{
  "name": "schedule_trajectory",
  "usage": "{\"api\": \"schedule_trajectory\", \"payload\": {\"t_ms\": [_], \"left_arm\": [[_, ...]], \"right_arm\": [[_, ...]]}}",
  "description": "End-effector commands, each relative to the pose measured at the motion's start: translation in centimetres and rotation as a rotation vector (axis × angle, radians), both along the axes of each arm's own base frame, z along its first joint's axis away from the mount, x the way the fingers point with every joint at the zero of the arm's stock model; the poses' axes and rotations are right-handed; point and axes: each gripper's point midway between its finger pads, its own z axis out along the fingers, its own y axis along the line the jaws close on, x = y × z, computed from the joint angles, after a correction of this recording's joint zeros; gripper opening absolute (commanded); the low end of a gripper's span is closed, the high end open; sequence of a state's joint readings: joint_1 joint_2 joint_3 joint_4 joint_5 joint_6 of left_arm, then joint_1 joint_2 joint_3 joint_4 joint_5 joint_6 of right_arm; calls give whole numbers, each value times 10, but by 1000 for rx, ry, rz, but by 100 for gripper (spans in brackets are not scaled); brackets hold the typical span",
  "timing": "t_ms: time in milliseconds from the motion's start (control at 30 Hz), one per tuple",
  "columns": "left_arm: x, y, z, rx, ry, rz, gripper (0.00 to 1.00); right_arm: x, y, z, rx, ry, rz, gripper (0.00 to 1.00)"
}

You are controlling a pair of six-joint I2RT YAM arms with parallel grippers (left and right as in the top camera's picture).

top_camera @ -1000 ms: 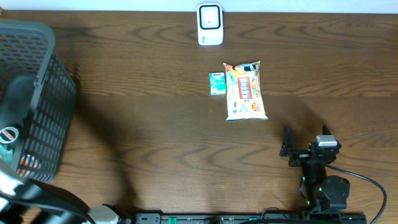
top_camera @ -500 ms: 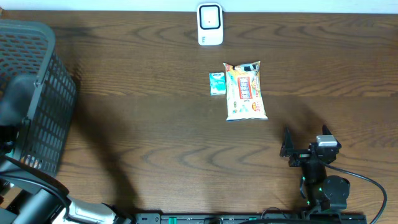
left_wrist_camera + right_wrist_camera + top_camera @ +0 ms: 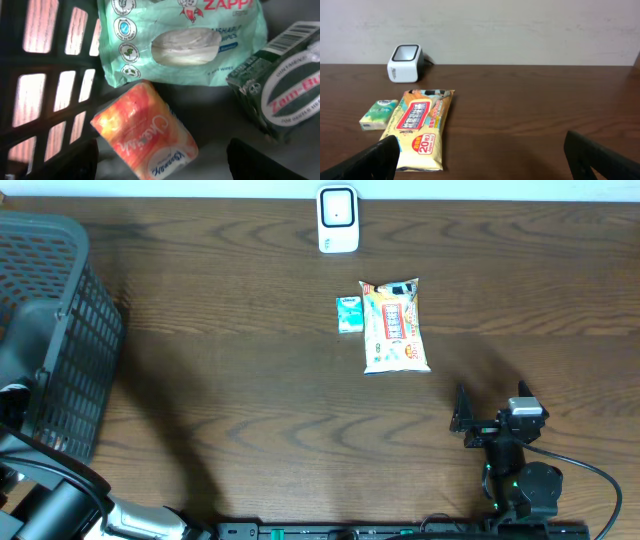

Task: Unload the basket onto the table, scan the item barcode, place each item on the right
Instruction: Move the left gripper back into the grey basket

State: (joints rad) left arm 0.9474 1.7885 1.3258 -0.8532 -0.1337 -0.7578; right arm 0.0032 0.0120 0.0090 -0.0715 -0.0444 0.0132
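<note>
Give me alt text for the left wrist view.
An orange-and-white soft plastic packet lies inside a black plastic basket, beneath the open left gripper. Above it in frame lie a mint-green wet-wipes pack and, right, a dark green ointment box.

The desk (image 3: 250, 380) is a dark brown wooden top with a bold grain, and it runs back to a pale wall. A white scanner (image 3: 338, 220) stands near that far edge. Toward the middle lies a flat yellow-and-orange packet (image 3: 395, 326), printed side up (the right wrist view shows red lettering on it). A small green pack (image 3: 349, 313) lies just beside the packet's far left corner. A black mesh basket (image 3: 60, 330) stands at the desk's left end.
</note>
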Motion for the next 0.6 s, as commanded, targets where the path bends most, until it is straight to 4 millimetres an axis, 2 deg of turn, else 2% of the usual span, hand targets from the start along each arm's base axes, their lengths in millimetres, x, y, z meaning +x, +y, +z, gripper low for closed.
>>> {"api": "schedule_trajectory", "payload": {"t_ms": [0,200,367,567], "left_arm": [[-5,-1,-11,1,10,53,81],[-5,0,-22,16,-2,60,80],[-8,-4,-32,12,0,64,68],[-12,-10,-45,4,6,63,63]], "right_arm": [[0,0,-1,-11,1,-3,99],[0,0,-1,-11,1,-3,99],[0,0,-1,-11,1,-3,99],[0,0,-1,-11,1,-3,99]]}}
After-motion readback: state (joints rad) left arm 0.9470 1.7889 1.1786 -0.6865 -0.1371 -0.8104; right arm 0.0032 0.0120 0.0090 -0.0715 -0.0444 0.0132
